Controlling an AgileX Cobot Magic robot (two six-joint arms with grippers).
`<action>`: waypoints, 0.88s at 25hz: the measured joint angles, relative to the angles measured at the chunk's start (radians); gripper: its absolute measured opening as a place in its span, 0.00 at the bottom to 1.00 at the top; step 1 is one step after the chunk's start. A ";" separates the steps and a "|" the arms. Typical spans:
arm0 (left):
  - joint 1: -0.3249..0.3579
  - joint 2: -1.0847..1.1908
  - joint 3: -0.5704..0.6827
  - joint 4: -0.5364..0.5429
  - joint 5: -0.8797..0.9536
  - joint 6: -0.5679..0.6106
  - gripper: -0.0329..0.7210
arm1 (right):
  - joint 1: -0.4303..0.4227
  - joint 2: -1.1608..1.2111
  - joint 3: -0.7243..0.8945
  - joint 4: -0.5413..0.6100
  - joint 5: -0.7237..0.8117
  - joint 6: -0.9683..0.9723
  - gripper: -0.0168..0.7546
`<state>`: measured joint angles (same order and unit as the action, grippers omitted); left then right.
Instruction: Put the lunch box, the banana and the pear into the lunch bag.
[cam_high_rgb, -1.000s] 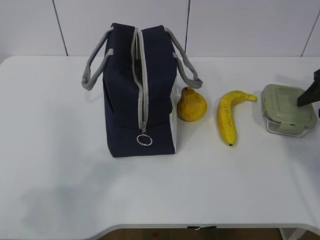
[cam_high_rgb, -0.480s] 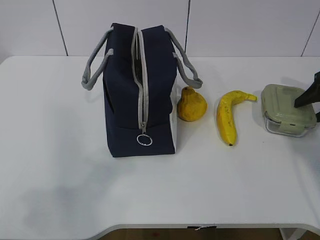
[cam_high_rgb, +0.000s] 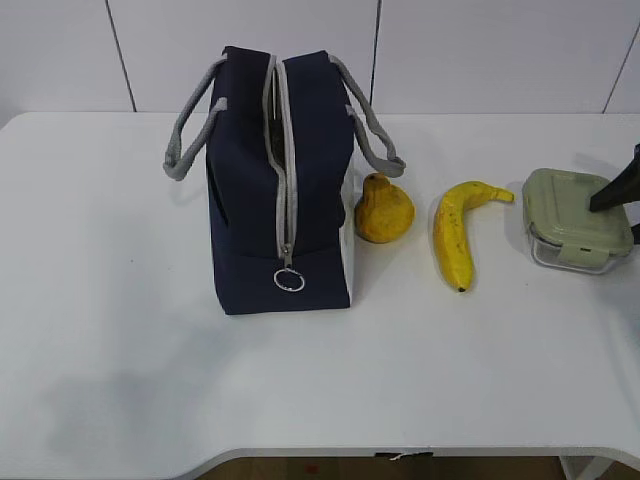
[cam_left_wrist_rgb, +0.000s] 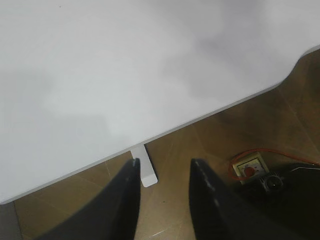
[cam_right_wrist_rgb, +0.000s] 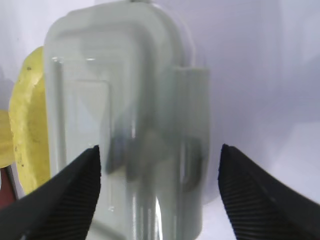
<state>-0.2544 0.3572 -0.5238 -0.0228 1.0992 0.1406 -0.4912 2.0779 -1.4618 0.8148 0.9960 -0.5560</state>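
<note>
Looking through your right wrist camera, you see the lunch box between the fingers of the right gripper, which stand wide apart and clear of its sides. On the table it sits at the far right, beyond the banana, whose long axis runs toward and away from you, stem tip at the far end turned right. The pear stands beside the lunch bag. Your left gripper hangs part open over the table edge, holding nothing. The box is blurred up close, and the right arm is mostly cut off outside.
</note>
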 joint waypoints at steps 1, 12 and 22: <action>0.000 0.000 0.000 0.000 0.000 0.000 0.39 | -0.005 0.004 -0.002 0.004 0.009 -0.002 0.77; 0.000 0.000 0.000 0.000 0.000 0.000 0.39 | -0.050 0.047 -0.006 0.109 0.051 -0.065 0.77; 0.000 0.000 0.000 0.000 0.000 0.000 0.39 | -0.050 0.074 -0.007 0.158 0.088 -0.096 0.77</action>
<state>-0.2544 0.3572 -0.5238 -0.0228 1.0992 0.1406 -0.5414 2.1517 -1.4684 0.9730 1.0837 -0.6519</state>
